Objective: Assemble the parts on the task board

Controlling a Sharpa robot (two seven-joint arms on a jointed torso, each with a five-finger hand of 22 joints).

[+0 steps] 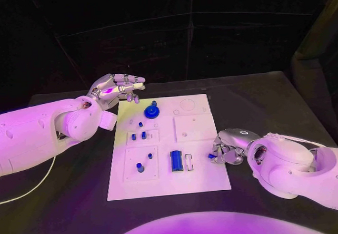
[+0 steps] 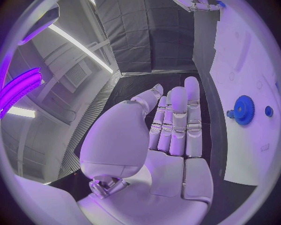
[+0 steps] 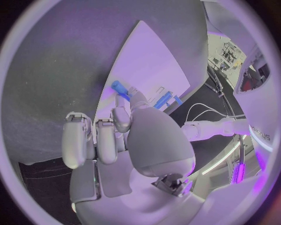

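Observation:
The white task board (image 1: 202,176) lies mid-table. On it are a blue gear (image 1: 152,111), small blue pegs (image 1: 143,134) and a longer blue part (image 1: 176,160) beside a white slot (image 1: 190,162). My left hand (image 1: 118,88) hovers over the board's far left corner with its fingers stretched out and nothing in it. In the left wrist view the hand (image 2: 170,126) shows a bare palm, with the gear (image 2: 243,110) off to one side. My right hand (image 1: 230,148) sits at the board's right edge, fingers curled, pinching a small blue part (image 1: 212,156), which also shows at the fingertips (image 3: 121,89).
More blue pieces (image 1: 140,167) stand in the recessed plate at the board's near left. Black table (image 1: 75,206) surrounds the board on all sides. A white cable (image 1: 28,190) trails across the table near the left arm.

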